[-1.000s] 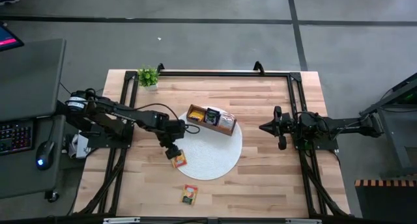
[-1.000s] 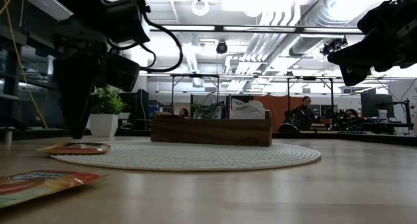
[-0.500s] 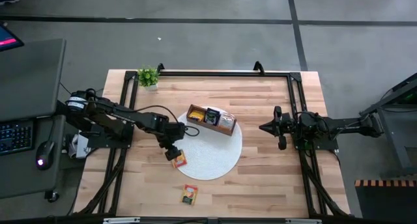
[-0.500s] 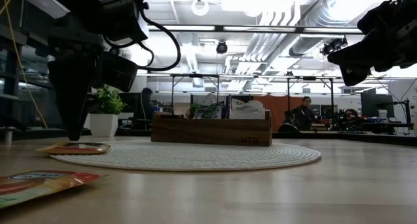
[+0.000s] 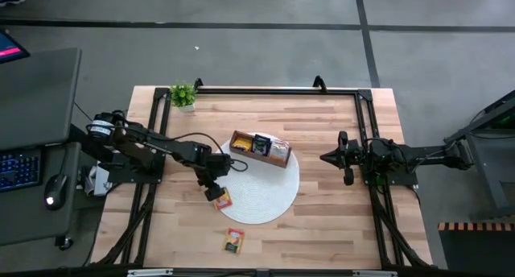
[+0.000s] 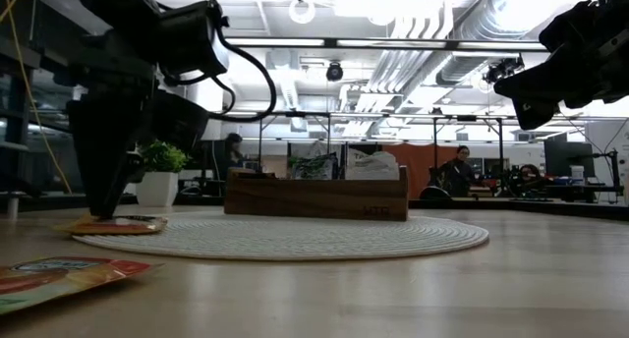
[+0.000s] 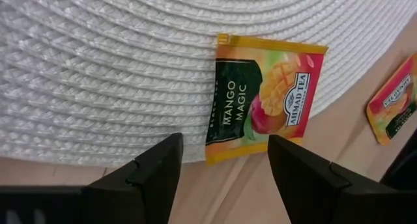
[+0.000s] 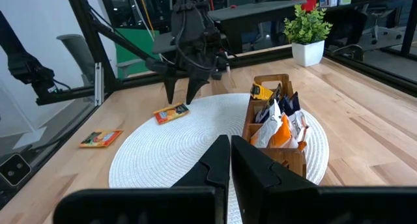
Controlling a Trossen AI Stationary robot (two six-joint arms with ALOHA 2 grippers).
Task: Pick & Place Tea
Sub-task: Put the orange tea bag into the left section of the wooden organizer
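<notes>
High view: the left gripper (image 5: 213,190) hangs over the round white placemat's (image 5: 269,198) edge at about eight o'clock, its fingers spread wide and holding nothing — the left wrist view shows both dark fingers (image 7: 146,168) straddling a mango tea sachet (image 7: 264,107). That sachet (image 5: 220,198) lies flat, half on the mat, half on the wooden table (image 5: 338,229), its long axis running roughly from ten to four o'clock. A second sachet (image 5: 234,240) lies at six o'clock, off the mat. The wooden box (image 5: 260,146) with more sachets sits toward twelve. The right gripper (image 5: 328,158) waits at three o'clock, fingers pressed together, empty.
</notes>
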